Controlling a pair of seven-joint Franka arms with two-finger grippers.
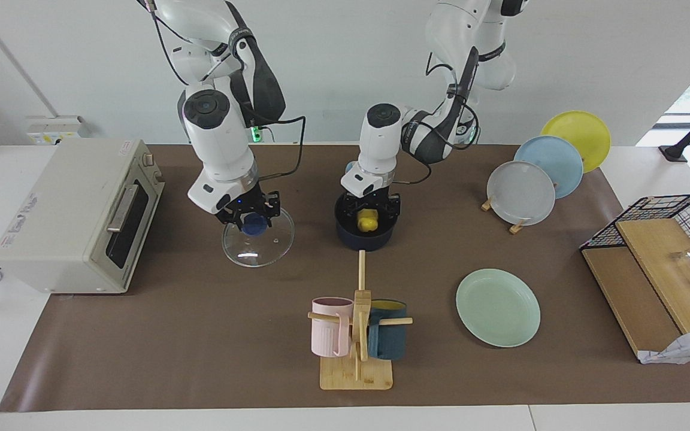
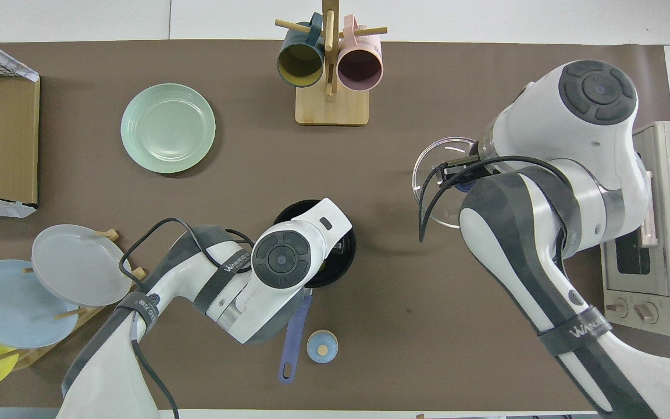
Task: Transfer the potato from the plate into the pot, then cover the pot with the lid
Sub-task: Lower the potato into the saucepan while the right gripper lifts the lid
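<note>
Mint-green plate [image 1: 498, 307] lies bare, farther from the robots than the pot [image 1: 364, 234]. Left gripper [image 1: 369, 211] reaches into the pot, fingers wide open. Right gripper [image 1: 253, 214] clasps the lid [image 1: 257, 240] knob.

Yellow potato [image 1: 368, 221], navy pot [image 1: 364, 237], mint-green plate [image 1: 498, 307] — blue-knobbed clear lid [image 1: 257, 239]

My lid [image 1: 258, 239] is clear glass; my potato [image 1: 368, 221] looks like glossy plastic. The pot [image 1: 364, 234] is dark and matt, the plate [image 1: 498, 307] smooth, the mug stand [image 1: 357, 359] bare wood.
</note>
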